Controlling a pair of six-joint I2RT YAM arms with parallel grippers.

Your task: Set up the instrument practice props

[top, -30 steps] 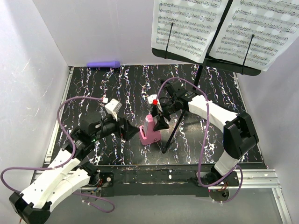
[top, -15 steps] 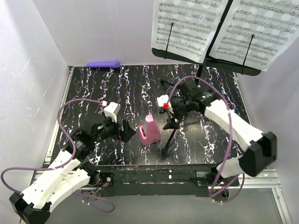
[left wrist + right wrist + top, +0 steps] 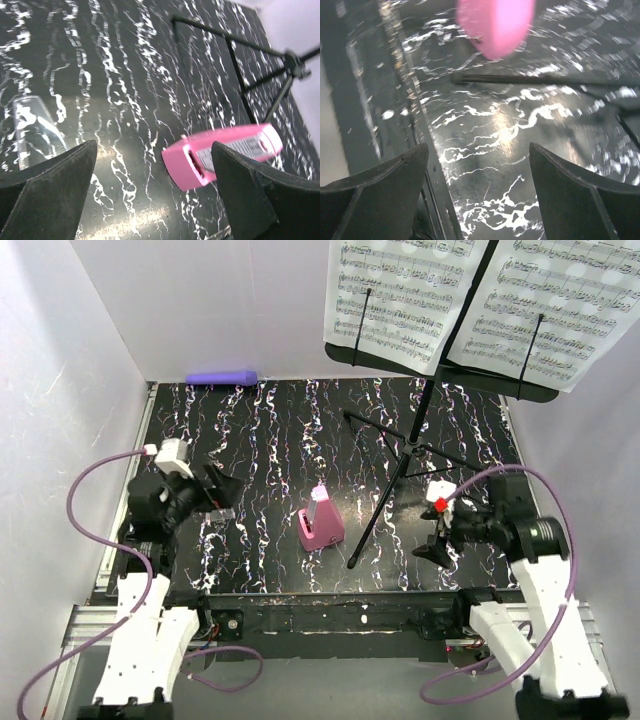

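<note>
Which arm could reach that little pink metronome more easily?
Probably left: the left gripper, open, faces the pink pyramid metronome unobstructed; a black music stand leg blocks the right gripper.

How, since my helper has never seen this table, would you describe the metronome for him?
Start at the black marbled table; a music stand rises right of centre. Just left of the stand's near leg stands the metronome, the only pink, pyramid-shaped thing there.

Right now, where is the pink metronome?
In the top view, the pink metronome stands near the front centre of the table, just left of the music stand, between the left gripper and right gripper, touching neither.
</note>
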